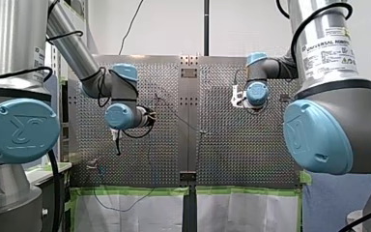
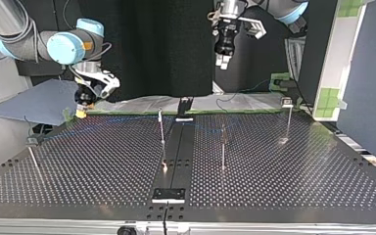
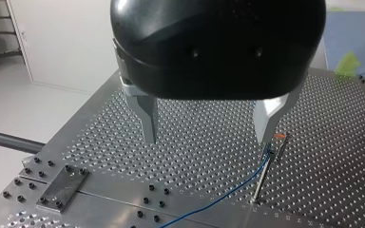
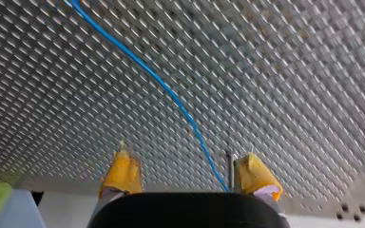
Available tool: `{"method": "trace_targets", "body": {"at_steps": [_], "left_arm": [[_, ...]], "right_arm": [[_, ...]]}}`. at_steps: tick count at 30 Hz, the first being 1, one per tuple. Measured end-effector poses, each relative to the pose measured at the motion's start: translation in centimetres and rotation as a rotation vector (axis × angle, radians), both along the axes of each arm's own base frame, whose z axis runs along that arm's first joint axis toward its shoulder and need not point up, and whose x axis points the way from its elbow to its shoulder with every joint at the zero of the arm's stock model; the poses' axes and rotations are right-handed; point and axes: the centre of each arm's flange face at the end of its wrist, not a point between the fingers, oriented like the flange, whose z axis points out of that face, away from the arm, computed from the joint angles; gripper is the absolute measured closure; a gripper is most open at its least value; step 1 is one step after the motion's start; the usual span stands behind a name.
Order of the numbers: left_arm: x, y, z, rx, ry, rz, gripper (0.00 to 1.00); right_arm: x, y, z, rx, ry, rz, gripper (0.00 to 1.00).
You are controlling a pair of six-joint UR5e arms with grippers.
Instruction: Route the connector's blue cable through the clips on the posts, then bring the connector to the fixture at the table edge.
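- Right claw [image 4: 186, 159]: yellow pads apart, clamped on nothing; the blue cable [image 4: 171, 95] runs between them, close to one pad.
- Left claw [image 3: 206, 140]: fingers apart, empty, above the desk [image 3: 337, 142]; the post [image 3: 262, 179] just beside one finger seems to carry the cable.
- A good grip likely needs the cable centred before the right claw closes.
- No container shows.

Table [image 1: 251, 154] full of holes, my left arm [image 1: 121, 116] and my right arm [image 1: 257, 92] over it, thin cable [image 1: 121, 210], maybe blue, hanging off its edge.
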Motion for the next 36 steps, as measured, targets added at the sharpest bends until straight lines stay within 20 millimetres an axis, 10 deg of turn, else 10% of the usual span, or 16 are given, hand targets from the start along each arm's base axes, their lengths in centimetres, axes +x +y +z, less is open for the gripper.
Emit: {"method": "trace_targets", "body": {"at_steps": [36], "left_arm": [[-0.7, 1.4, -0.7, 0.097, 0.075, 0.091, 0.01]], "right_arm": [[11.2, 12.4, -4.6, 0.054, 0.050, 0.196, 0.00]]}}
